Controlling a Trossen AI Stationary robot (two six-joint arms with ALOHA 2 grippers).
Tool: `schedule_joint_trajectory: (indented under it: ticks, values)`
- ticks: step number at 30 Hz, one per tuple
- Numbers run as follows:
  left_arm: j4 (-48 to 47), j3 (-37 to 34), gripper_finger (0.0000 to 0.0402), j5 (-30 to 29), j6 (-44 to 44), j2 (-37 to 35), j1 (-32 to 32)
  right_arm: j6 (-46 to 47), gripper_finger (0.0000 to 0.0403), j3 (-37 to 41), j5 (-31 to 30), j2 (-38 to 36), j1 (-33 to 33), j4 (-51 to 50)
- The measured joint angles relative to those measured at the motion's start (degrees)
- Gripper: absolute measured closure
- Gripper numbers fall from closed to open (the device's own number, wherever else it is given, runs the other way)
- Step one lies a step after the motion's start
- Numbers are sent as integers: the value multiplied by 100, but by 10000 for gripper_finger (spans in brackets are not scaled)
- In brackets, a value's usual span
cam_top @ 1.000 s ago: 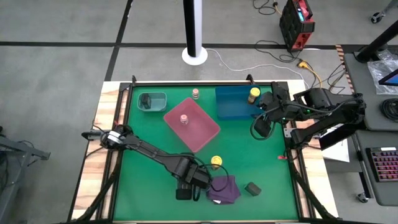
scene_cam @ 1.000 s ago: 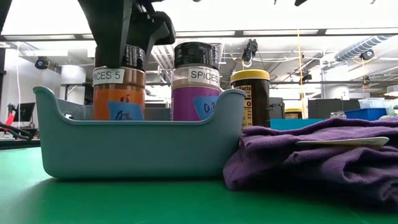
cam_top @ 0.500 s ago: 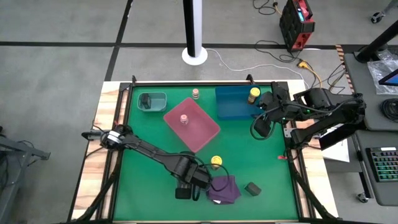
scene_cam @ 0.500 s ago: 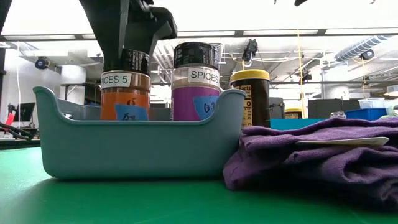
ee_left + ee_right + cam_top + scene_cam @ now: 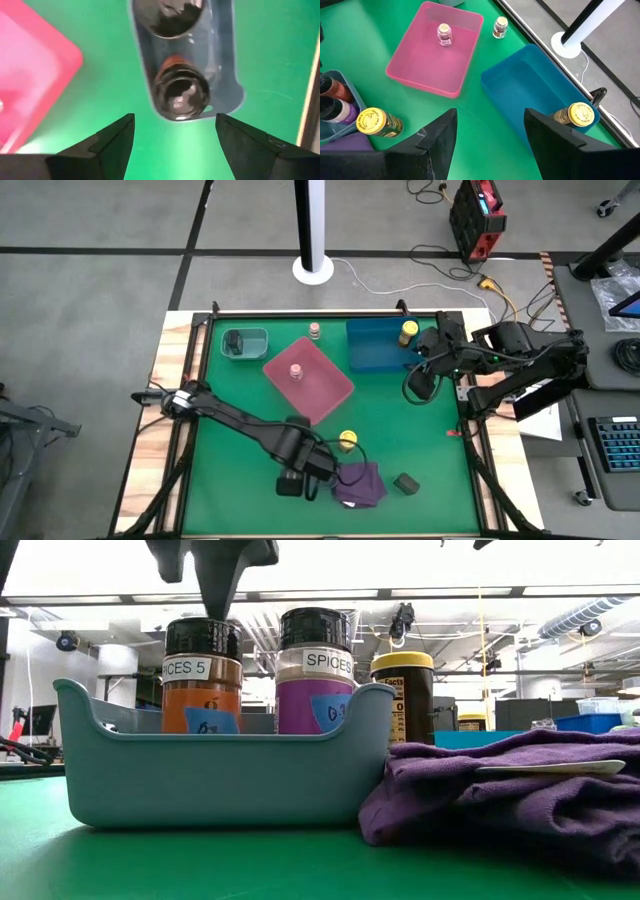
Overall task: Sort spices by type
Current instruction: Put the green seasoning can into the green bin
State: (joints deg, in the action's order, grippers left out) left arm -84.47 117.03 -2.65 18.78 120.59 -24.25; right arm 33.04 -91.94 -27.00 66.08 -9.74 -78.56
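Left claw (image 5: 172, 132): wide open, empty, above orange jar (image 5: 201, 678) in grey tray (image 5: 220, 780); lift straight, clear its cap, next yellow jar (image 5: 347, 440).

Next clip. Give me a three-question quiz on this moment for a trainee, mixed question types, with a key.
1. True or false: the left gripper is shut on the orange jar.
2. Which tray holds the orange jar and the purple jar? A pink tray B blue tray C grey tray
3. Fill in: the yellow-lidded jar near the right gripper stands in the ____ tray.

Key: 1 false, its fingers stand open above the jar; 2 C; 3 blue.
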Motion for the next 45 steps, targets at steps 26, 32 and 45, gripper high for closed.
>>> schedule_joint_trajectory:
  ticks: [26,32,45]
  values:
    - [71,-1925,141,-3343,2177,-3750,-41,1346,138,-32,898,1138,163,138]
    - [158,-2921,141,-3579,2463,-4533,-39,1607,119,-30,2570,1534,-3,96]
    - [397,-3733,141,-4001,2574,-5611,-23,2907,80,42,3797,1715,-1331,-275]
